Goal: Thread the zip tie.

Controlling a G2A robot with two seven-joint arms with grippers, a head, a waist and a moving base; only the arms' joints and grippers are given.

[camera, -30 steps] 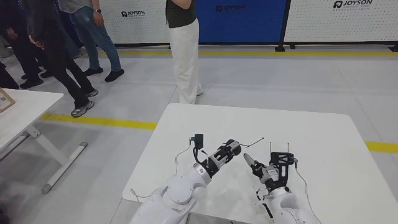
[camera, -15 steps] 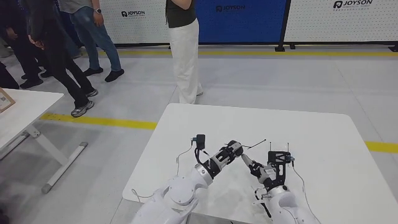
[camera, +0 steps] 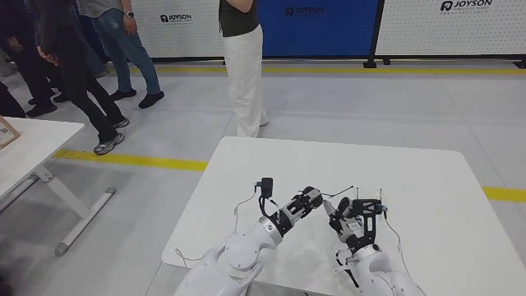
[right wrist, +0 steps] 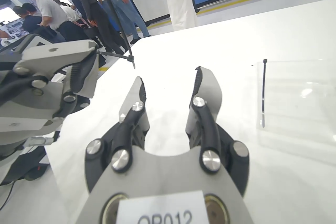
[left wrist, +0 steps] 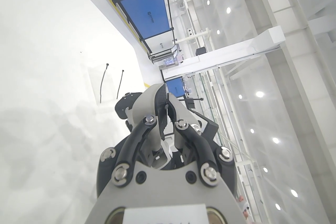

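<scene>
Now the right jaws, half open and empty, have drawn in beside the left jaws, which stay clamped on the black zip tie [right wrist: 112, 12] held above the bench [camera: 271, 164], its free end just ahead, so the threading grab looks near.

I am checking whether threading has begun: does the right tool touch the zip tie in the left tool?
Apart. The right wrist view shows white table between the right tool and the zip tie.
</scene>
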